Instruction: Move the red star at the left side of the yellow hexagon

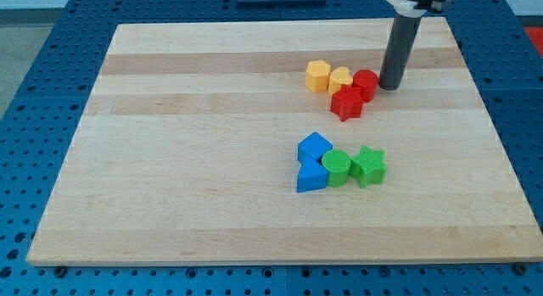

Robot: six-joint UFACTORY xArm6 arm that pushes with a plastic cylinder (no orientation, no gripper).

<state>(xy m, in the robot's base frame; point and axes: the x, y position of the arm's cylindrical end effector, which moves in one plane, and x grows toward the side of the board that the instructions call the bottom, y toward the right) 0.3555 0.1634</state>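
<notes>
Rod's upper end is cut off by the view's top edge; no claw on this rig, so no jaw state to give, just a straight dark rod. My tip (pixel 390 86) sits on the board (pixel 212 143), touching or just beside the red cylinder (pixel 366 82) on its right.

Red star (pixel 346 103) lies just below the cylinder, touching it, and down-right of the yellow hexagon (pixel 317 76). Between hexagon and cylinder sits a second yellow block (pixel 340 78); its shape is hard to make out, partly hidden by the reds.

Lower cluster, well apart from the tip: blue cube (pixel 314 148), blue triangle (pixel 310 175) under it, green cylinder (pixel 336 167), green star (pixel 368 165), all touching in a row.

No containers, no readable writing. Blue perforated table (pixel 34 92) surrounds the board.
</notes>
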